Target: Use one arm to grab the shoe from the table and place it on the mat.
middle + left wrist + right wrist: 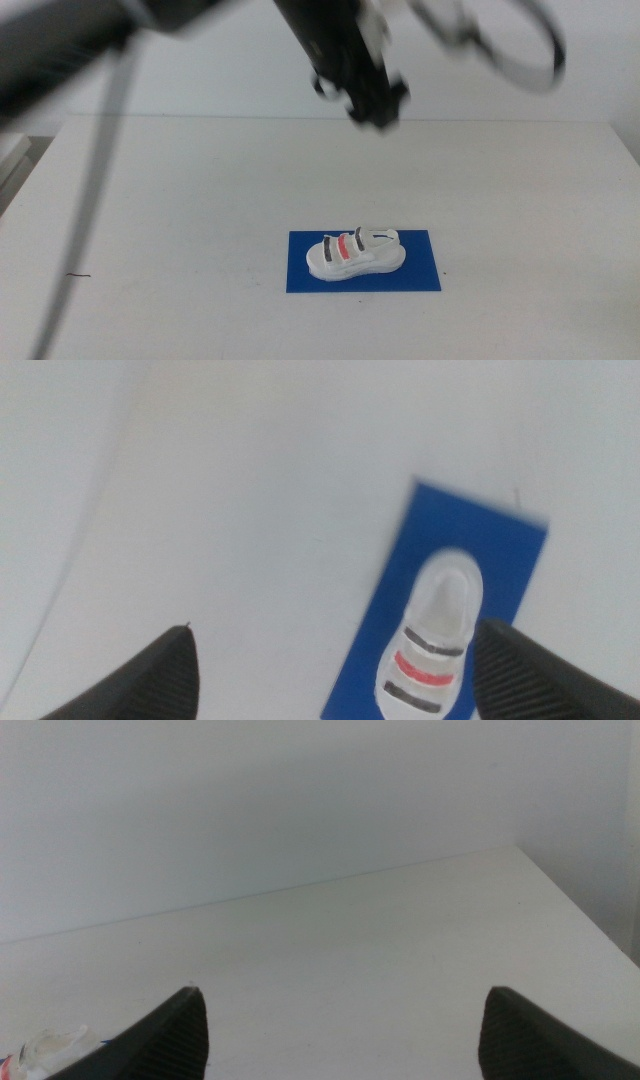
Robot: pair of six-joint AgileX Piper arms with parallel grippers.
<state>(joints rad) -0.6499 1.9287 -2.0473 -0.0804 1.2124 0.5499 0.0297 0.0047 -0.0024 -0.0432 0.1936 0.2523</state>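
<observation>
Since the shoe (355,255) already lies on the mat (420,272), resting on its sole with nothing touching it, the placing step looks done and what is in hand seems to be the withdrawal. The left gripper (375,103) hangs high above the mat and somewhat behind it, well apart from the shoe; its jaws stand wide and hold nothing — the left wrist view looks straight down between them at the mat and shoe below. The shoe sits a little toward the mat's left half, fully within the blue edges, and the mat lies flat on the white surface (160,220). The right gripper (345,1030) waits well above the surface off to the mat's right, jaws spread and empty. By my reading, the next move calls only for carrying the left arm clear — without swinging its trailing cable (85,215) across the mat.
</observation>
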